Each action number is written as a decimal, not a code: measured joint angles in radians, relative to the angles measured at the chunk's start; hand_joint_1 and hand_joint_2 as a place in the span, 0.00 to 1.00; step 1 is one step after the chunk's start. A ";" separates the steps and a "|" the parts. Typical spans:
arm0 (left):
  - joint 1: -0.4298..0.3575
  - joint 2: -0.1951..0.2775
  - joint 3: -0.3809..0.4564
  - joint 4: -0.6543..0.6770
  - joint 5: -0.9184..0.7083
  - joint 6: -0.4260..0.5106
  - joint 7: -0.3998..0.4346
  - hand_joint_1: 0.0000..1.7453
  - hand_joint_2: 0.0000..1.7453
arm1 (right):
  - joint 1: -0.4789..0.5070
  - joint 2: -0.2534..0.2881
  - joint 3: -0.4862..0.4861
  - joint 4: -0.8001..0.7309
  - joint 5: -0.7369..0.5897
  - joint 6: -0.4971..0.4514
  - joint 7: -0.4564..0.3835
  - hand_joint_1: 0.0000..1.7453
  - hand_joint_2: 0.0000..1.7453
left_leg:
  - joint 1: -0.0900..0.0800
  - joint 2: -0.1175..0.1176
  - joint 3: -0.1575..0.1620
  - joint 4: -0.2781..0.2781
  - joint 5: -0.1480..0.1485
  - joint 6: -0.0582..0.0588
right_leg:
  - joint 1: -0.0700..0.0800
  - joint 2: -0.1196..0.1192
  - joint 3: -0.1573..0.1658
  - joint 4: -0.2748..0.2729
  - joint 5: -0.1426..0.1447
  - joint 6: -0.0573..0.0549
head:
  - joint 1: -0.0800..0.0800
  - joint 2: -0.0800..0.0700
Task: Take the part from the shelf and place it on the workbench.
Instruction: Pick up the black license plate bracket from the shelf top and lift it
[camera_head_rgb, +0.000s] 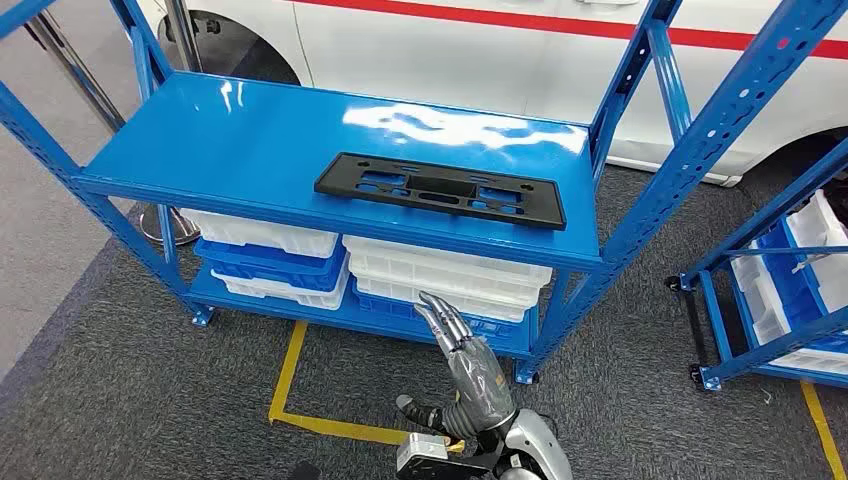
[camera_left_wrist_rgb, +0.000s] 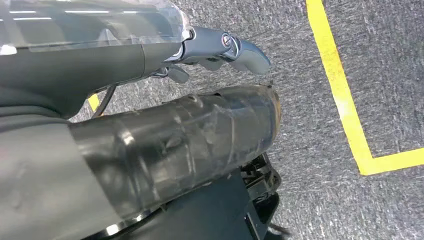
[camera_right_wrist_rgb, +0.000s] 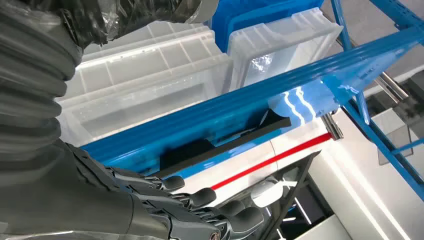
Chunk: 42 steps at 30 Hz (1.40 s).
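Observation:
The part (camera_head_rgb: 440, 190) is a flat black plastic panel with cut-outs, lying near the front edge of the blue shelf (camera_head_rgb: 240, 140) on its top board. My right hand (camera_head_rgb: 465, 355) is raised below and in front of it, fingers stretched toward the shelf, holding nothing. From the right wrist view, the part (camera_right_wrist_rgb: 225, 147) shows as a dark slab over the shelf's front rail (camera_right_wrist_rgb: 280, 100), beyond the fingers of my right hand (camera_right_wrist_rgb: 190, 210). My left hand (camera_left_wrist_rgb: 220, 47) hangs over the grey carpet, empty, fingers loosely extended.
White and blue bins (camera_head_rgb: 440, 275) are stacked on the lower shelf level under the part. A second blue rack (camera_head_rgb: 790, 290) with bins stands at the right. A white vehicle (camera_head_rgb: 480, 50) is behind the shelf. Yellow tape (camera_head_rgb: 300, 400) marks the carpet.

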 joint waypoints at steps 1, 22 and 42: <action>0.001 0.000 0.000 0.000 0.000 0.000 0.000 0.00 0.00 | 0.001 0.000 0.000 0.000 0.000 0.000 0.000 0.00 1.00 | -0.001 0.000 0.005 0.000 -0.004 0.000 | 0.000 0.000 -0.007 -0.004 0.014 -0.002 | 0.000 0.000; 0.008 -0.002 0.000 0.005 0.000 0.002 0.004 0.00 0.00 | 0.008 -0.003 -0.004 -0.002 0.016 -0.017 0.003 0.00 1.00 | 0.006 0.000 -0.073 0.018 0.053 -0.055 | 0.009 0.008 0.214 -0.318 0.096 -0.049 | -0.008 0.000; -0.002 -0.005 -0.001 0.006 0.000 0.000 0.004 0.00 0.00 | 0.009 -0.006 -0.006 -0.006 0.023 -0.020 0.006 0.00 1.00 | -0.002 -0.007 0.059 0.014 -0.048 -0.042 | 0.017 0.004 0.097 -0.305 0.187 -0.064 | -0.008 0.000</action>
